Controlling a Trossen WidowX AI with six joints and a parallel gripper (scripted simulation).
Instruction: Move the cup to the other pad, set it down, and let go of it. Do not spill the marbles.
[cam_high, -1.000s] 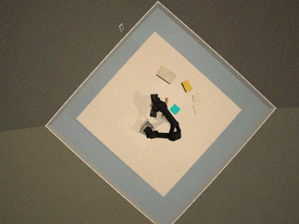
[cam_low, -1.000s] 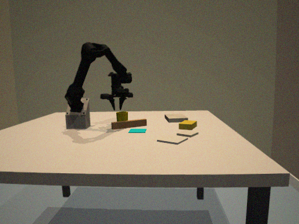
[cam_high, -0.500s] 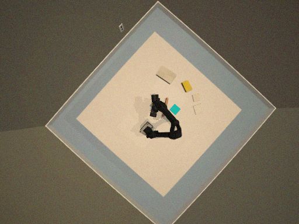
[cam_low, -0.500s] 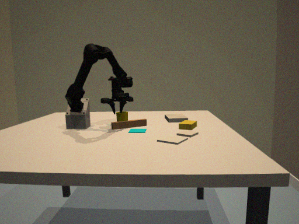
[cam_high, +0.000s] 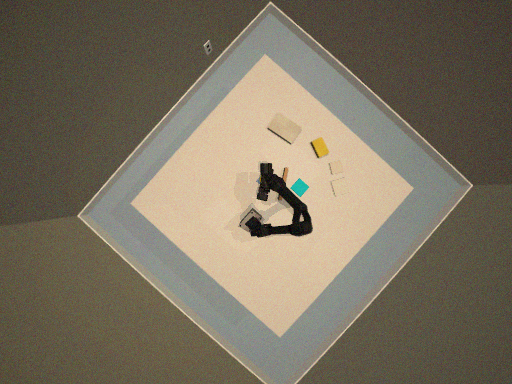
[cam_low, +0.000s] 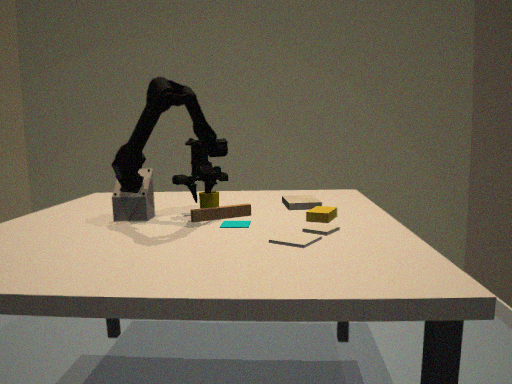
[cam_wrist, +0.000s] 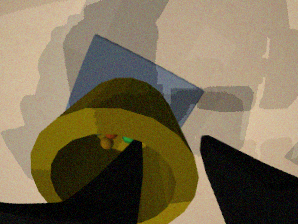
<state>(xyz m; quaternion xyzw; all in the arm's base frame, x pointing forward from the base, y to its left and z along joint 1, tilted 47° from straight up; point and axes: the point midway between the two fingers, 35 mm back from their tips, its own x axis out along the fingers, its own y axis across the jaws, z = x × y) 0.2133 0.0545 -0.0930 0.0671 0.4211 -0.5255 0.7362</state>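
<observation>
Overhead, I see the worktop as a pale diamond with my arm bent across its middle. My gripper hangs over the spot where the cup must be, but the arm hides the cup from this angle. A teal pad lies just beside the arm, on the far side of a thin wooden bar. I judge that teal square to be the destination.

From the side view, the yellow cup stands upright on the worktop behind the wooden bar, and the gripper is low over it, fingers reaching down toward its rim. The teal pad sits in front of the bar, bare, with nothing on it. A grey slab and a yellow block lie well apart to the right.

At the wrist camera, the cup fills the lower left, resting on a blue pad. Marbles show inside it, none spilled. One dark finger overlaps the cup's mouth and the other stands outside its wall, so the jaws are part open and straddle the wall without clamping it.

My judgement: the task is barely begun. The approach is nearly complete; the grasp, the lift over the bar, the set-down and the release all remain.
</observation>
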